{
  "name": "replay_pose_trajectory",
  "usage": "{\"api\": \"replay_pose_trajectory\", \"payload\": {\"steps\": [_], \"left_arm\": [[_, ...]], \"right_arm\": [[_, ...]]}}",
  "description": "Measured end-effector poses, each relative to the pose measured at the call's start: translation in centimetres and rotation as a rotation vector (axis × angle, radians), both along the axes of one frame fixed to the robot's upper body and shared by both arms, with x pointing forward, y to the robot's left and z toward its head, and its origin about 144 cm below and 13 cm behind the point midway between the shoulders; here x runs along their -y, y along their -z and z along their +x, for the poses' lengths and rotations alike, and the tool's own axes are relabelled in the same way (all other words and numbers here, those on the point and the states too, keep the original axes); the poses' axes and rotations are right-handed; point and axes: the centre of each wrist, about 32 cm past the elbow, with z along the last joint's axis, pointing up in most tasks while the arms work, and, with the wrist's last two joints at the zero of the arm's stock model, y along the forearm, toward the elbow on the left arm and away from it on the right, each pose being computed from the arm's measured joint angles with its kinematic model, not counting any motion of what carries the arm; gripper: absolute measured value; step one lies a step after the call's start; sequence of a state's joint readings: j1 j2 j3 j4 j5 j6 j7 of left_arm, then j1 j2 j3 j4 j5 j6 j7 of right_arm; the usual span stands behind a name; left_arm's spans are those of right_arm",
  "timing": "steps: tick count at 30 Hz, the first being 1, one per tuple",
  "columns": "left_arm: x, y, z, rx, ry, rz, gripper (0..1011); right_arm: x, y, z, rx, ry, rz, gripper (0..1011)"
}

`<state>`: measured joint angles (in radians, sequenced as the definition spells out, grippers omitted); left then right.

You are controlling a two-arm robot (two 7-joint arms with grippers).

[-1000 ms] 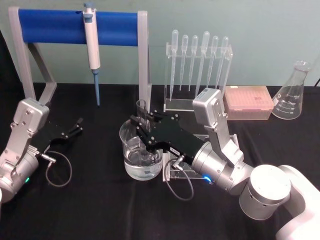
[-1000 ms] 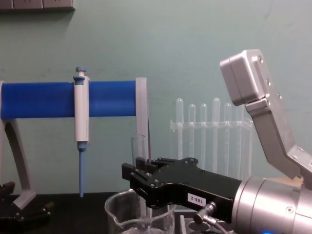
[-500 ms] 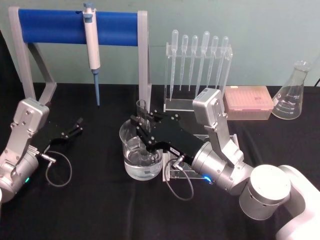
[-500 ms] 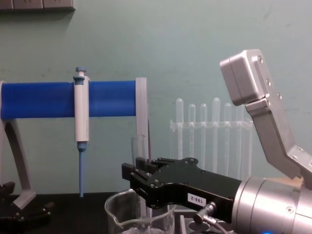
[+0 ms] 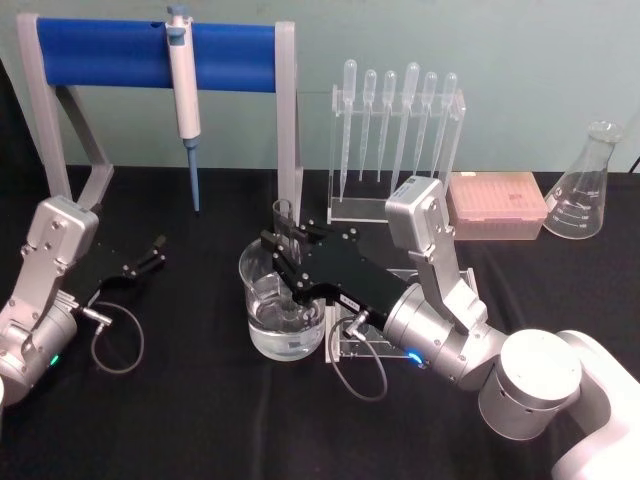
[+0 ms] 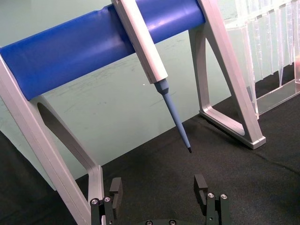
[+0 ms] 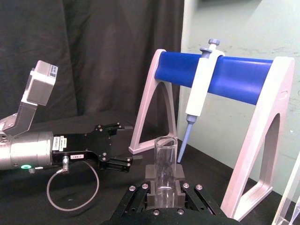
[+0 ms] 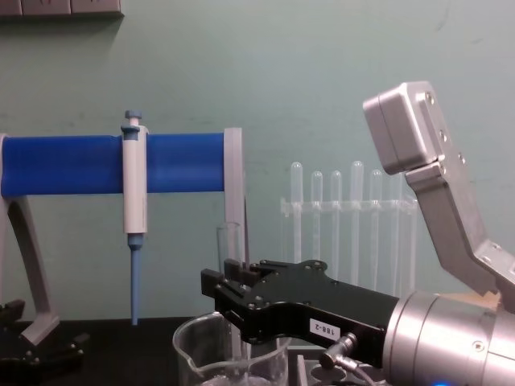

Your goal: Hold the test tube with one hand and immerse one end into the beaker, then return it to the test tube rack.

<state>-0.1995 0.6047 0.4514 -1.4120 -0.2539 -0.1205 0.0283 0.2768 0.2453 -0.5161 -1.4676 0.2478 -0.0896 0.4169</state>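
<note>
The test tube [image 5: 284, 225] stands upright with my right gripper [image 5: 283, 256] shut on its middle. Its open rim rises above the black fingers, and its lower end reaches down inside the beaker [image 5: 268, 338], which holds clear liquid. I cannot tell how deep the tip sits. From the chest, the test tube [image 8: 229, 253] rises from the right gripper [image 8: 231, 294] over the beaker [image 8: 190, 344]. In the right wrist view the test tube [image 7: 165, 159] sits between the pads. My left gripper [image 5: 152, 253] rests open at the table's left; its fingers [image 6: 116, 188] show in the left wrist view.
A stand with a blue bar [image 5: 110, 52] carries a white-and-blue pipette [image 5: 183, 95] behind the beaker. A clear rack of plastic pipettes [image 5: 396, 135], a pink box [image 5: 497, 204] and a conical flask [image 5: 584, 188] line the back right. A small clear holder [image 5: 352, 346] lies under my right wrist.
</note>
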Motion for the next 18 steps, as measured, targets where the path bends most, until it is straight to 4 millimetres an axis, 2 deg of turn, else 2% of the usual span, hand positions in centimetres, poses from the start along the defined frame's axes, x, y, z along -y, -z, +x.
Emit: {"api": "replay_pose_trajectory", "payload": {"steps": [18], "left_arm": [[0.0, 0.0, 0.0, 0.0, 0.0, 0.0, 1000]], "right_arm": [[0.0, 0.0, 0.0, 0.0, 0.0, 0.0, 226]]}}
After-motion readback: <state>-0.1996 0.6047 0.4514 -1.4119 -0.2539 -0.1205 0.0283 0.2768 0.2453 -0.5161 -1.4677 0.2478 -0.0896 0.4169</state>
